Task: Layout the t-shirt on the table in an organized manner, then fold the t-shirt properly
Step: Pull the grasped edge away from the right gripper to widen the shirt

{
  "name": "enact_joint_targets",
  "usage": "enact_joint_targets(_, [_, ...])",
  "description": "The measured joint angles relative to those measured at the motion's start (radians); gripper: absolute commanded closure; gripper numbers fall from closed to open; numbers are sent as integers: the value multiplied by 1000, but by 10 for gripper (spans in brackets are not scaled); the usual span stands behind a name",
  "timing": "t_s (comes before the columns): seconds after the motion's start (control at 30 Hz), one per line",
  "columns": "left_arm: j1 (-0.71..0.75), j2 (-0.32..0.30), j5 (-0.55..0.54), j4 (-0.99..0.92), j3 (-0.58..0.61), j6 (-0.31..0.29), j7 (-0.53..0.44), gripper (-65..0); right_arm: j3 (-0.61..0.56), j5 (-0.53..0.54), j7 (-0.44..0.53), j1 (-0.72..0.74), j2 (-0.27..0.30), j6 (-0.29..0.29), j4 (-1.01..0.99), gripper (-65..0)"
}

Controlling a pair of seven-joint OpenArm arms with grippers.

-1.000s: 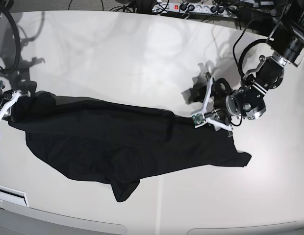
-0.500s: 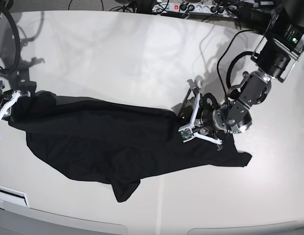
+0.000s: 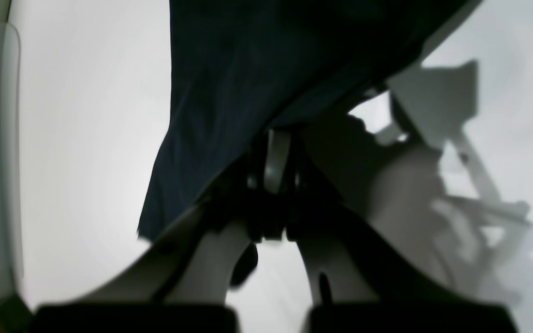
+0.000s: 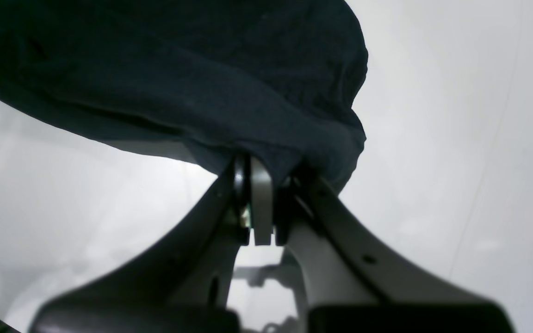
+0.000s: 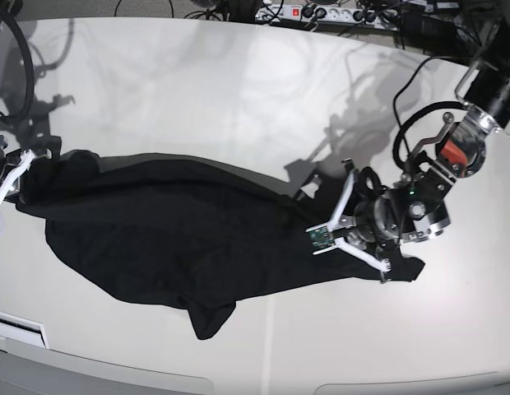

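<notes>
Stretching between both arms, the t-shirt [image 5: 181, 239] is pinched at each end by closed fingers [image 4: 259, 203].

A white power strip [image 5: 321, 13] with a red switch is lying beyond the far edge ahead of me, black cables [image 5: 214, 10] trailing beside it.

White jaws, black cabled arm [image 5: 419, 202]

The glossy off-white table [image 5: 197, 90] carries the black t-shirt [image 5: 181, 239], spread lengthwise.
</notes>
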Motion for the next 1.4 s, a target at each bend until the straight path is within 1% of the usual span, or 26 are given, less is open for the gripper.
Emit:
enact_joint_targets(0.1, [0,-65,-36,10,-1,0,3,0,0,-2,0,0,0,1,0,0])
enact_joint_targets(0.13, [0,-80,-47,10,-1,-4,3,0,0,-18,0,3,-1,3,0,0])
enact_joint_targets(0.17, [0,-92,-67,10,-2,-25,2,0,0,-39,1,5,0,3,0,0])
enact_joint_targets(0.27, [-1,-128,-158,19,0,-160,-6,0,0,-83,0,14,7,3,0,0])
enact_joint_targets(0.3, [-1,-144,-190,28,1,-196,-10,0,0,-92,0,18,7,3,0,0])
enact_joint_targets(0.33, [-2,-161,-218,40,3,-214,-9,0,0,-91,1,20,8,2,0,0])
enact_joint_targets(0.43, [-15,-223,-300,97,3,-213,3,0,0,-89,0,19,8,-5,0,0])
enact_joint_targets(0.5, [-32,-256,-347,137,3,-213,3,0,0,-87,-15,19,20,-5,0,0])
enact_joint_targets(0.57, [-55,-275,-394,162,3,-213,3,0,0,-60,-23,19,45,-1,0,0])
enact_joint_targets(0.6, [-67,-283,-420,170,3,-213,3,0,0,-43,-33,19,61,23,0,0])
enact_joint_targets(0.63, [-80,-289,-448,175,3,-213,3,0,0,-16,-50,19,80,42,0,0])
enact_joint_targets(0.73, [-119,-309,-536,179,3,-212,13,0,0,61,-116,19,129,59,0,0])
enact_joint_targets(0.83, [-140,-320,-692,179,3,-209,135,0,0,169,-185,19,157,88,0,0])
enact_joint_targets(0.9, [-149,-322,-820,182,3,-210,229,0,0,219,-209,19,158,108,0,0])
enact_joint_targets(0.97, [-157,-322,-956,185,3,-209,311,0,0,253,-218,19,157,111,0,0])
enact_joint_targets(1.03, [-159,-332,-1069,187,3,-209,405,0,0,253,-218,19,156,111,1,0])
enact_joint_targets(1.13, [-159,-364,-1214,187,3,-205,560,0,0,253,-218,19,154,111,1,0])
enact_joint_targets(1.23, [-159,-396,-1423,187,3,-205,718,0,0,253,-218,19,154,111,1,0])
enact_joint_targets(1.27, [-156,-408,-1468,187,3,-208,713,0,0,253,-218,19,154,111,1,0])
enact_joint_targets(1.3, [-156,-417,-1478,188,3,-209,697,0,0,253,-218,19,154,111,1,0])
enact_joint_targets(1.4, [-153,-436,-1468,192,3,-209,705,0,0,253,-218,19,154,111,1,0])
